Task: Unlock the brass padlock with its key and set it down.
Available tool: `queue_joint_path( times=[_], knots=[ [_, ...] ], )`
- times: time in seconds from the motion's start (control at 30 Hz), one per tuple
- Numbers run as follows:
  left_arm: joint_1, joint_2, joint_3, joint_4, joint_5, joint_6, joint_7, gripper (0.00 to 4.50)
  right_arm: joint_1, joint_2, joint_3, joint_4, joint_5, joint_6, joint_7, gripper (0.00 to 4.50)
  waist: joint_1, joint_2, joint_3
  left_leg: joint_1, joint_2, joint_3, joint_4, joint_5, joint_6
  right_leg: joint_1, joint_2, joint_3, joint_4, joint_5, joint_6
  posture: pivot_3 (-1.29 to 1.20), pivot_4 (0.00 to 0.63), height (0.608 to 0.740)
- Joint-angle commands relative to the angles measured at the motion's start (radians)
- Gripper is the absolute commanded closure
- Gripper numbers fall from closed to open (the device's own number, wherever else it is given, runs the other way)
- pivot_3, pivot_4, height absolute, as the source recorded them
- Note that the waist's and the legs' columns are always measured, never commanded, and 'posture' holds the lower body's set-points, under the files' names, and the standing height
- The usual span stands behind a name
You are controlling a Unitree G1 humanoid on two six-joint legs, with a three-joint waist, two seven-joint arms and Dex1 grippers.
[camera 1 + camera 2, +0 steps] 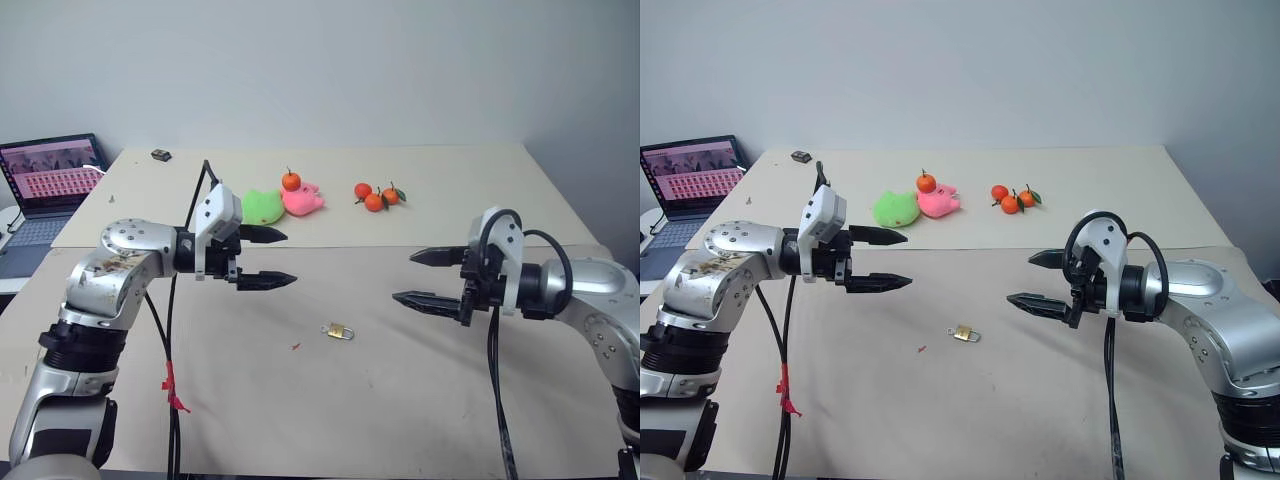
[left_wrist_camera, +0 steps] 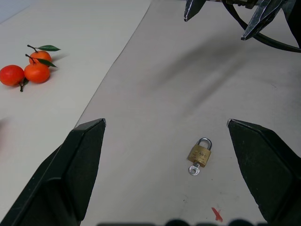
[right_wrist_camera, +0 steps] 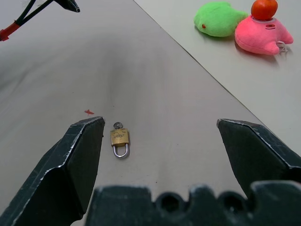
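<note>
Left wrist view shows the brass padlock (image 2: 200, 154) lying flat on the table (image 2: 155, 84), apart from both grippers. One padlock is present. Its long axis runs from the silver shackle to the key (image 2: 194, 169), which protrudes from the base of the body. In this view the shackle end faces the right gripper (image 2: 221, 19) and the key end faces the camera. In the head views the lock lies slightly aslant, key end toward the robot's left and shackle toward its right. No brand or stamped writing can be read on the body.

Left gripper (image 1: 277, 258) hangs above the table with its two black fingers spread wide apart, pointing toward the robot's right; nothing is between them. Right gripper likewise stands with fingers wide apart and empty, pointing toward the left gripper. The padlock lies on the table between the two, lower in the head views and nearer the robot.

One small red speck (image 1: 295, 347) lies on the table just beside the lock.

Further back: three oranges (image 1: 376, 195) in a cluster with green leaves, one green plush (image 1: 262, 207), one pink plush (image 1: 302, 201) with a fourth orange (image 1: 290, 181) on top. One small dark object (image 1: 160, 155) sits near the far edge. One open laptop (image 1: 50, 178) stands at the robot's left; its screen text is unreadable.
</note>
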Motion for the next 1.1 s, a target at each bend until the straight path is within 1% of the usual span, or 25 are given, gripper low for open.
queue_joint_path(
  times=[0.03, 0.17, 0.23, 0.3, 0.4, 0.47, 0.6, 0.7, 0.87, 1.1],
  knots=[
    [-0.020, 0.004, 0.012, 0.009, 0.006, -0.027, -0.003, 0.10, -0.012, -0.012, -0.032, -0.030, 0.008, -0.001, -0.012, 0.00, 0.000, 0.000, 0.000, 0.000, 0.000, 0.000, 0.000, 0.000, 0.000, 0.000, 0.000, 0.000, 0.000, 0.000, 0.000, 0.00, 0.150, 0.660],
    [0.002, 0.043, -0.031, 0.092, 0.113, -0.119, -0.012, 0.10, -0.051, 0.021, 0.039, -0.029, -0.013, -0.002, -0.046, 0.00, -0.003, 0.000, 0.000, 0.000, 0.000, 0.000, 0.000, 0.000, 0.000, 0.000, 0.000, 0.000, 0.000, 0.000, 0.000, 0.00, 0.150, 0.660],
    [0.012, 0.063, -0.058, 0.146, 0.179, -0.170, -0.005, 0.10, -0.082, 0.078, 0.107, -0.023, -0.038, -0.012, -0.079, 0.00, -0.005, 0.000, 0.000, 0.000, 0.000, 0.000, 0.000, 0.000, 0.000, 0.000, 0.000, 0.000, 0.000, 0.000, 0.000, 0.00, 0.150, 0.660],
    [0.019, 0.074, -0.068, 0.178, 0.206, -0.194, -0.011, 0.10, -0.103, 0.126, 0.176, -0.007, -0.077, -0.035, -0.100, 0.00, -0.007, 0.000, 0.000, 0.001, 0.001, 0.000, 0.000, 0.000, 0.000, 0.000, 0.002, 0.000, 0.001, 0.000, 0.000, 0.00, 0.150, 0.660],
    [0.023, 0.072, -0.048, 0.162, 0.181, -0.192, -0.034, 0.10, -0.136, 0.207, 0.302, 0.072, -0.176, -0.104, -0.104, 0.00, -0.002, 0.000, 0.000, 0.002, 0.003, -0.001, 0.000, 0.000, 0.000, -0.003, 0.003, 0.000, 0.003, 0.000, 0.000, 0.00, 0.150, 0.660],
    [0.021, 0.064, -0.030, 0.134, 0.151, -0.169, -0.041, 0.10, -0.151, 0.238, 0.359, 0.114, -0.224, -0.145, -0.089, 0.00, 0.000, 0.000, 0.000, 0.001, 0.003, -0.001, 0.001, 0.000, 0.000, -0.003, 0.004, 0.000, 0.003, 0.000, 0.000, 0.00, 0.150, 0.660],
    [0.026, 0.073, -0.015, 0.062, 0.101, -0.120, -0.058, 0.10, -0.156, 0.270, 0.434, 0.193, -0.308, -0.221, -0.063, 0.00, 0.011, 0.000, 0.000, -0.001, 0.002, 0.000, 0.001, 0.000, 0.001, -0.003, 0.003, 0.000, 0.005, 0.000, -0.001, 0.00, 0.150, 0.660],
    [0.028, 0.083, -0.019, 0.025, 0.085, -0.096, -0.076, 0.10, -0.148, 0.255, 0.532, 0.254, -0.435, -0.316, -0.041, 0.00, 0.011, 0.000, 0.000, -0.001, 0.002, 0.000, 0.002, -0.001, 0.001, -0.003, 0.002, 0.000, 0.005, 0.000, -0.001, 0.00, 0.150, 0.660],
    [0.016, 0.085, -0.023, 0.008, 0.081, -0.080, -0.083, 0.10, -0.127, 0.288, 0.556, 0.302, -0.483, -0.365, -0.026, 0.00, 0.006, 0.000, 0.000, 0.001, 0.002, 0.000, 0.002, -0.001, 0.003, -0.003, 0.003, 0.000, 0.005, -0.001, -0.002, 0.00, 0.150, 0.660],
    [-0.010, 0.076, -0.036, 0.024, 0.093, -0.083, -0.100, 0.10, -0.106, 0.315, 0.560, 0.337, -0.527, -0.378, -0.029, 0.00, -0.001, -0.001, 0.000, 0.003, 0.003, -0.001, 0.002, -0.001, 0.003, -0.003, 0.004, 0.000, 0.007, -0.001, -0.003, 0.00, 0.150, 0.660]
  ],
)
